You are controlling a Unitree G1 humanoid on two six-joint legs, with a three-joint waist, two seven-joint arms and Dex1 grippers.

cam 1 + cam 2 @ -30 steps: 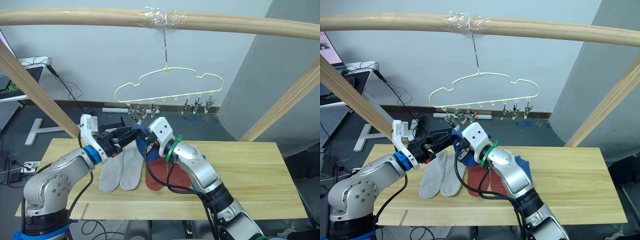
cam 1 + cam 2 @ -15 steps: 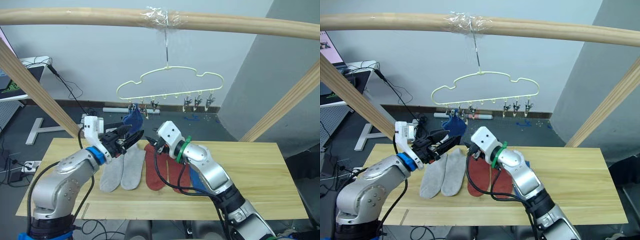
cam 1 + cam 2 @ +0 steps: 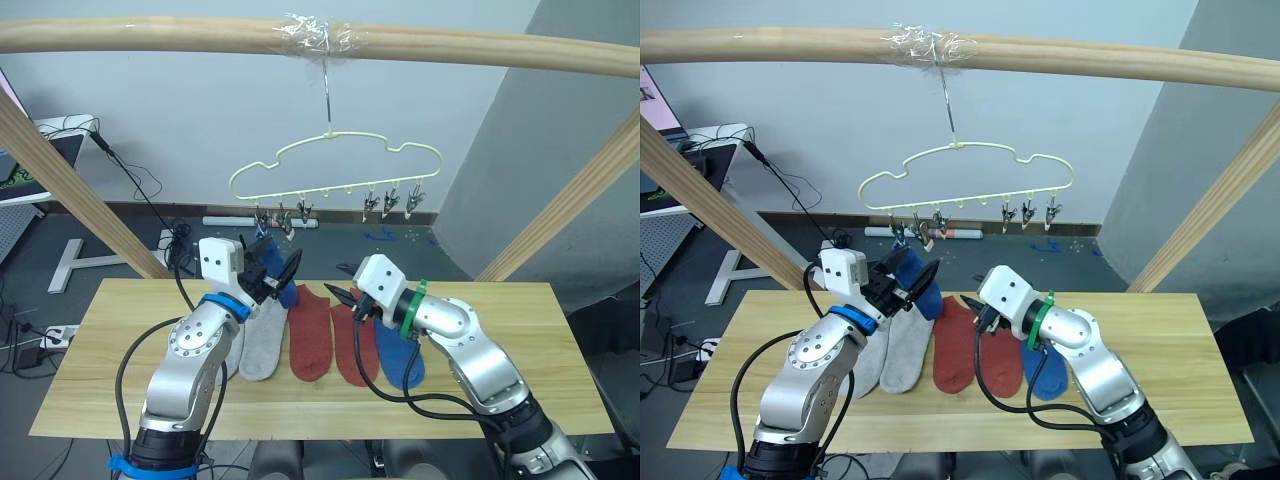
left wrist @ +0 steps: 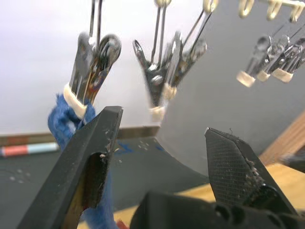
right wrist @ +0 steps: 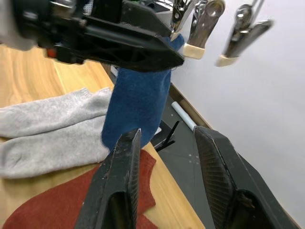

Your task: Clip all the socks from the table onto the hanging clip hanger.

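The table (image 3: 520, 340) is a long top of pale wood planks, and five socks lie flat on it in a row: two soft grey socks (image 3: 262, 335) at the left, two rust red socks (image 3: 312, 340) in the middle, and one blue sock (image 3: 398, 362) at the right under the right arm. They are laid side by side, probably so each can be picked singly. Above the far edge hangs the hanger (image 3: 335, 165), a thin yellow wire loop on a metal hook, taped to a thick round wooden bar (image 3: 150, 32) so it stays put. Small silver clips (image 3: 390, 200) dangle beneath it. The leftmost clip (image 4: 93, 64) bites the cuff of the hung blue sock (image 3: 915, 280), which droops limp. The left gripper (image 4: 159, 160) is spread wide just beside that clip, gripping nothing. The right gripper (image 5: 164, 174) is likewise spread and empty, poised over the red socks.
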